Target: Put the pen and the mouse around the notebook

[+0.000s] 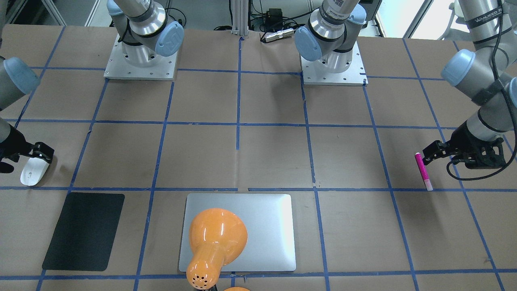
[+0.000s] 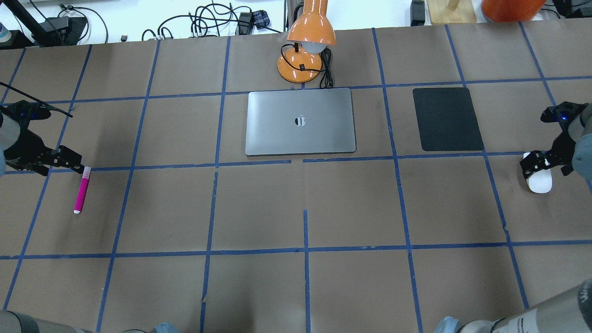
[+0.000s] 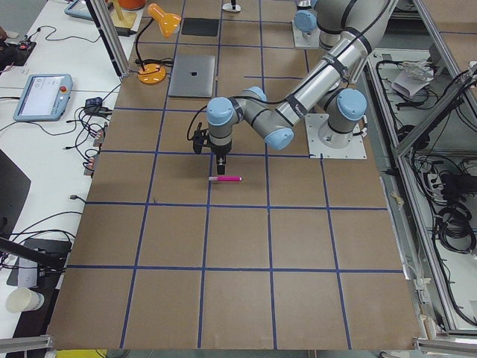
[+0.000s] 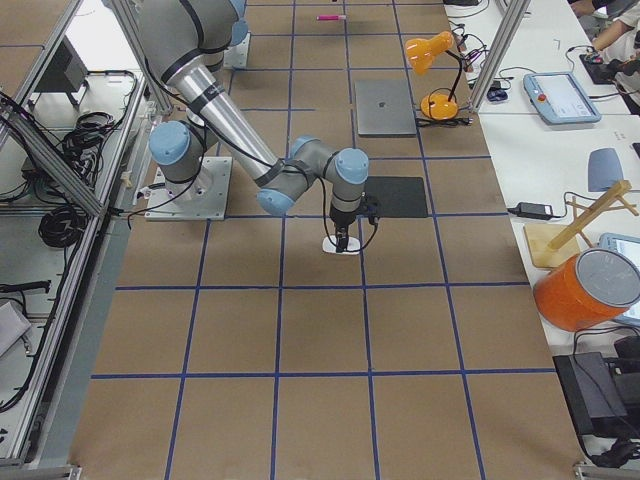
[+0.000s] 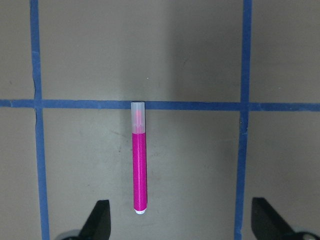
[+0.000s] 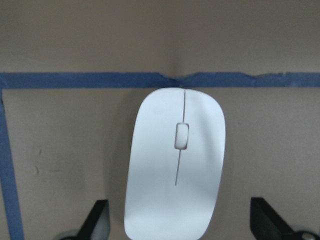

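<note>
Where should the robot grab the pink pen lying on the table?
Grab the pen mid-barrel, on the magenta part, coming straight down from above. It lies flat on the table, long and slim, so the left gripper, open, can close across its narrow sides.

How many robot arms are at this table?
2. The left arm reaches one side, left gripper open at the pen; the right arm reaches the other, right gripper open at the mouse. No more in view.

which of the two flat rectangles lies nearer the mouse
The matte black mat, which lies close to the mouse; the silver notebook sits centrally by the orange lamp.
</note>
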Controlling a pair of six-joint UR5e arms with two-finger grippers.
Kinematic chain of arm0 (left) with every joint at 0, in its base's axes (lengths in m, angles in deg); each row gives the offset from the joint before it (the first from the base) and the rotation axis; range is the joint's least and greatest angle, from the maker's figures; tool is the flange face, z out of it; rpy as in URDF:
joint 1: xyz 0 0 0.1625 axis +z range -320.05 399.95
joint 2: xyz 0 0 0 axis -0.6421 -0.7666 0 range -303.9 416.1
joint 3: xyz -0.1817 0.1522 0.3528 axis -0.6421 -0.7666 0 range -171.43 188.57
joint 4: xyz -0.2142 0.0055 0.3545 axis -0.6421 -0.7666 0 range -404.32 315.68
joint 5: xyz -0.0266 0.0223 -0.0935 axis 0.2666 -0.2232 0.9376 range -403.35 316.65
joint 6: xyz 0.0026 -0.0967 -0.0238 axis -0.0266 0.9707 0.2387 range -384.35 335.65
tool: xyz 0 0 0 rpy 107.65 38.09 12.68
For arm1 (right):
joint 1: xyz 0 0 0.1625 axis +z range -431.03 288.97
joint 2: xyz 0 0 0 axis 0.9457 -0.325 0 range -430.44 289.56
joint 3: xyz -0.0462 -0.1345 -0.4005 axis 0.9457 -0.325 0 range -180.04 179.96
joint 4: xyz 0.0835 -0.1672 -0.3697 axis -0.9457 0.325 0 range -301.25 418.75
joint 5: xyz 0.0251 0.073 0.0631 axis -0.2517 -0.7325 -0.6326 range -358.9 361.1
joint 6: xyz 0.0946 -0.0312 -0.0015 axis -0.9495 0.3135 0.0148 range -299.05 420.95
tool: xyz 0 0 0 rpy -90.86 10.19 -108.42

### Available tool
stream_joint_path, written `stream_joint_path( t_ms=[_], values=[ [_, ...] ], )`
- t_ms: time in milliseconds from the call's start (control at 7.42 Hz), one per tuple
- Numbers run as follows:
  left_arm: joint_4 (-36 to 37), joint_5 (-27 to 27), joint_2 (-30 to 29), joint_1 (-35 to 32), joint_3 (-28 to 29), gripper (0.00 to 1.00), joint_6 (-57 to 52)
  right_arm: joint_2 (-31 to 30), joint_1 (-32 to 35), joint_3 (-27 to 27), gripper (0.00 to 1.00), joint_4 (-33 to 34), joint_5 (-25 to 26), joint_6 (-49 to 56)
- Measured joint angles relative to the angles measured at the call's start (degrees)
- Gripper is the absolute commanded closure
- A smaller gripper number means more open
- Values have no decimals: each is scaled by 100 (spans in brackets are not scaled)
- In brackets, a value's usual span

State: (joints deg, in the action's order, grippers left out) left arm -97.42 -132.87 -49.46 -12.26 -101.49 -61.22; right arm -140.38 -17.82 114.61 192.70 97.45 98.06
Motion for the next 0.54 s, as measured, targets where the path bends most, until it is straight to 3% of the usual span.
stream_joint_path(
  t_ms=[539],
  values=[
    [245,35,-427,43,15,0,-71,172,-12,-74,0,1,-39,55]
  ],
)
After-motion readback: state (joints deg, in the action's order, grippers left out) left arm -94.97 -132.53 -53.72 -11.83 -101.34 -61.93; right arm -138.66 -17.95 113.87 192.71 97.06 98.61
